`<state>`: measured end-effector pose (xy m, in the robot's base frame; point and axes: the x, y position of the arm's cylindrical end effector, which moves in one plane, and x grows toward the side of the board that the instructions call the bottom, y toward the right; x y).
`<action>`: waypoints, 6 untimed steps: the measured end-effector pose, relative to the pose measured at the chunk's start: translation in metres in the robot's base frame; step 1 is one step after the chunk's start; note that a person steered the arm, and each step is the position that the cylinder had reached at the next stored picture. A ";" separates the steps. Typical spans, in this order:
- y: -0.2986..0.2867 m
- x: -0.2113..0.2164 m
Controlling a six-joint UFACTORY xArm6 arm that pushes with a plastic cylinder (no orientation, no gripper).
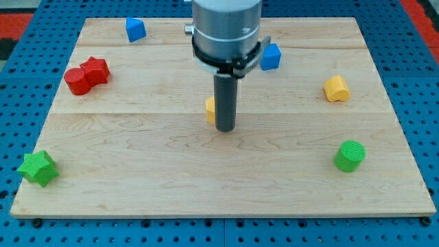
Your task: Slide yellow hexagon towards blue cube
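The pale wooden board [137,158] fills most of the view, its grain running left to right, resting on a blue pegboard [20,82] dotted with holes. My arm's grey cylindrical housing [226,31] comes down from the view's top at centre, ending in my dark rod; my tip [226,129] stands on the wood near the board's middle. I have no jaws, so nothing is spread or pinched; the rod is just beside the yellow hexagon [210,109], which peeks out at its left, mostly hidden, and I cannot tell if they touch.

The blue cube [270,57] sits up and to the right of my tip, partly behind the housing. Wide bare wood lies across the lower half.

Two red blocks [87,75] huddle touching near the left edge. A ribbed green cylinder [350,155] is at lower right, a green star [38,168] at the bottom-left corner, a rounded yellow block [336,89] near the right edge, and another blue block [135,29] by the top edge.
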<state>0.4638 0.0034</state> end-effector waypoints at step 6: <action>-0.051 -0.015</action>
<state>0.4484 -0.0475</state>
